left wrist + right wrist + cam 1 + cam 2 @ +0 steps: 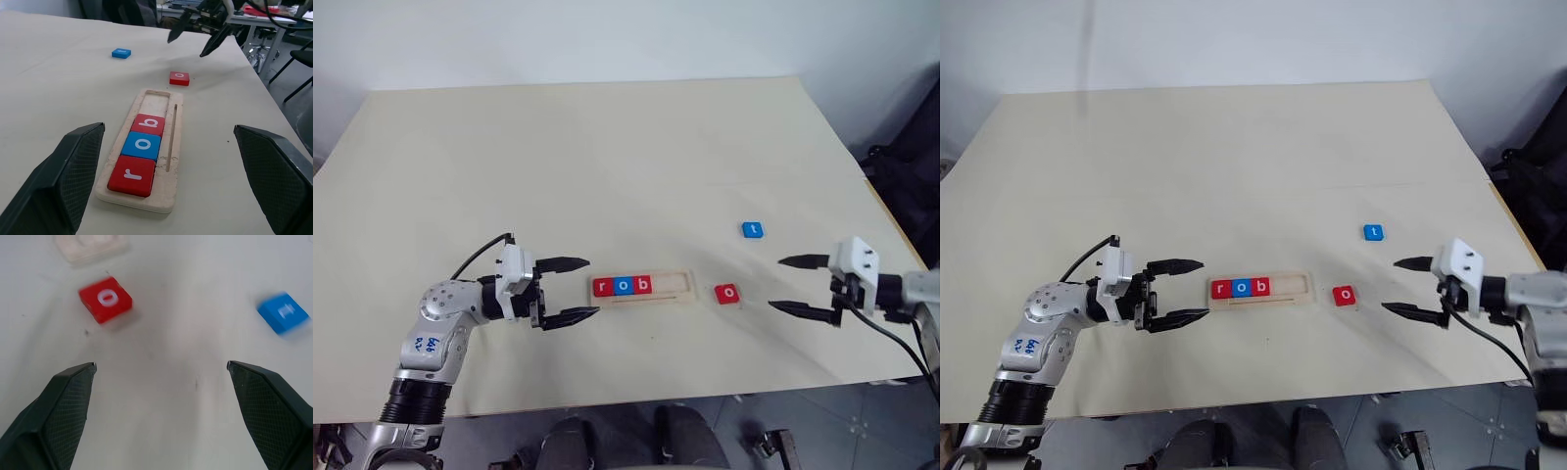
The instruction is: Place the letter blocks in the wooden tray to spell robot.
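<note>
So, nearest the front edge of the table (607,176) both grippers hung some way above it, and both had their fingers spread wide with nothing between them. The left gripper (566,291) sat just off the left end of the wooden tray (677,285), pointing along it. The right gripper (800,286) was over toward the right edge, aimed back at the loose pieces.

Biggest risk as I saw it: the red o block (727,293) lay just beside the tray's right end, not touching it, so a sloppy approach by the right gripper could have shoved it into the tray and nudged the whole strip. These tiles are flat and low too, so fingers coming in level could have skated over the top or pushed the block instead of pinching it. And the left gripper was close enough to the tray's end to bump it if that arm drifted.

The tray itself held three blocks, packed at its left end: a red r (602,287), a blue o (623,286) and a red b (643,285), touching in a row. The right part of the slot was bare wood, room for the last two by my guess.

Farthest out, the blue t block (753,229) lay on its own, beyond the red o and a bit nearer the right edge.
</note>
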### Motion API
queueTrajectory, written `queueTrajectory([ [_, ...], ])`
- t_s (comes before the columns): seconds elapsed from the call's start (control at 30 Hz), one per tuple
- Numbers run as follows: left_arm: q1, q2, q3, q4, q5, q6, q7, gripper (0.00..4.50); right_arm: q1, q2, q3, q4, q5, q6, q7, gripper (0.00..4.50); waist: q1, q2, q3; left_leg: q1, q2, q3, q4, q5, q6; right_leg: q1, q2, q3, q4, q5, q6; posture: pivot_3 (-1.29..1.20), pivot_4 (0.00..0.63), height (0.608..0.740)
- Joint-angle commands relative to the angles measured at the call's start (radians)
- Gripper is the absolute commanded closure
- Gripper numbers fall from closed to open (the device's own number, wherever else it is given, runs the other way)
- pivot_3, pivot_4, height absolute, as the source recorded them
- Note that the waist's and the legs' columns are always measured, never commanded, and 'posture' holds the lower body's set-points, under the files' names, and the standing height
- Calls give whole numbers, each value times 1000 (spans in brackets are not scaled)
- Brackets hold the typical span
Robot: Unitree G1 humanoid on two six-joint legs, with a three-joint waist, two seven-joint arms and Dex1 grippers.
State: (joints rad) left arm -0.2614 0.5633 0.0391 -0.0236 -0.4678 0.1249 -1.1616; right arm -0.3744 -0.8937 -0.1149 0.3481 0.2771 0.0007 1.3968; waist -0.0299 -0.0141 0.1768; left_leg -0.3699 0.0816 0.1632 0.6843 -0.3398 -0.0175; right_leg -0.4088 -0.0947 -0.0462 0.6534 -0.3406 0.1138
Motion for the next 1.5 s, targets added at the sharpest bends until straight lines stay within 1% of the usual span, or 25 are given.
queueTrajectory([
  [0.03, 0, 3, 15, -39, -13, -9, 9, 0, -95, -1, 79, 44, -20, 10, 94, 20, 1, 0, 0, 0, 0, 0, 0, 0, 0, 0, 0, 0, 0, 0, 0, 0, 150, 740],
  [0.1, -1, -2, 11, -43, -8, -14, 16, 0, -152, 19, 139, 78, -42, 7, 134, 20, 5, 0, 0, -1, 0, 0, 0, 0, 0, 0, 0, 0, 0, 0, 0, 0, 150, 740],
  [0.33, 2, -6, 2, -62, -8, -13, 26, 0, -245, 77, 249, 183, -86, -27, 189, 20, 2, 0, 0, -2, 0, 0, 1, 0, 0, -1, -1, -1, 0, 0, 0, 0, 150, 740],
  [0.43, 5, -4, 3, -70, -9, -12, 30, 0, -251, 94, 272, 217, -100, -59, 189, 604, 2, 0, 0, -1, 0, 1, 1, 0, 0, -1, -1, -1, 0, 0, 0, 0, 150, 740],
  [0.57, 11, 1, 10, -78, -12, -9, 32, 0, -251, 106, 275, 253, -111, -99, 171, 1907, 2, 0, 0, -1, 0, 1, 1, 0, 0, -1, -1, -1, 0, 0, 0, 0, 150, 740],
  [0.67, 11, 3, 13, -77, -13, -8, 32, 0, -240, 111, 265, 225, -96, -100, 164, 2940, 2, 0, 0, -1, 0, 1, 1, 0, 0, -1, -1, -1, 0, 0, 0, 0, 150, 740],
  [0.7, 10, 3, 13, -75, -13, -9, 32, 0, -237, 111, 261, 205, -89, -88, 160, 3039, 2, 0, 0, -1, 0, 1, 1, 0, 0, -1, -1, -1, 0, 0, 0, 0, 150, 740],
  [0.8, 7, 3, 12, -70, -13, -11, 30, 0, -234, 109, 249, 128, -58, -32, 161, 3037, 2, 0, 0, -1, 0, 1, 1, 0, 0, -1, -1, -1, 1, 0, 0, 0, 150, 740],
  [0.9, 1, 2, 7, -61, -12, -17, 21, 0, -262, 112, 252, 23, -35, 79, 143, 3037, 2, 0, 0, -1, 0, 0, 1, 0, 0, -1, -1, -1, 1, 0, 0, 0, 150, 740],
  [1.0, -2, 7, -6, -57, -10, -18, -5, 0, -309, 159, 258, -47, -19, 163, 94, 3037, -2, 0, 0, -1, 1, 0, 1, 0, 0, -2, -1, 0, 2, 0, 0, 0, 150, 740],
  [1.07, -4, 3, -11, -54, -7, -20, -9, 0, -337, 196, 289, -79, -43, 216, 60, 3037, 0, 0, 0, -1, 1, 0, 1, 0, 0, -3, -1, 0, 3, -1, -1, 0, 150, 740],
  [1.27, 3, -1, -7, -63, -6, -21, 8, 0, -386, 304, 385, -82, -110, 261, 7, 3037, 3, 0, 0, -2, 0, 0, 1, 0, 0, -3, -2, -1, 3, -1, -1, 0, 150, 740],
  [1.5, 31, 12, 13, -88, -12, -14, 25, 0, -379, 319, 421, -75, -139, 235, 20, 3037, 1, 0, 0, -3, 0, 1, 1, 0, 0, -3, -2, -2, 4, -1, -1, 0, 150, 740],
])
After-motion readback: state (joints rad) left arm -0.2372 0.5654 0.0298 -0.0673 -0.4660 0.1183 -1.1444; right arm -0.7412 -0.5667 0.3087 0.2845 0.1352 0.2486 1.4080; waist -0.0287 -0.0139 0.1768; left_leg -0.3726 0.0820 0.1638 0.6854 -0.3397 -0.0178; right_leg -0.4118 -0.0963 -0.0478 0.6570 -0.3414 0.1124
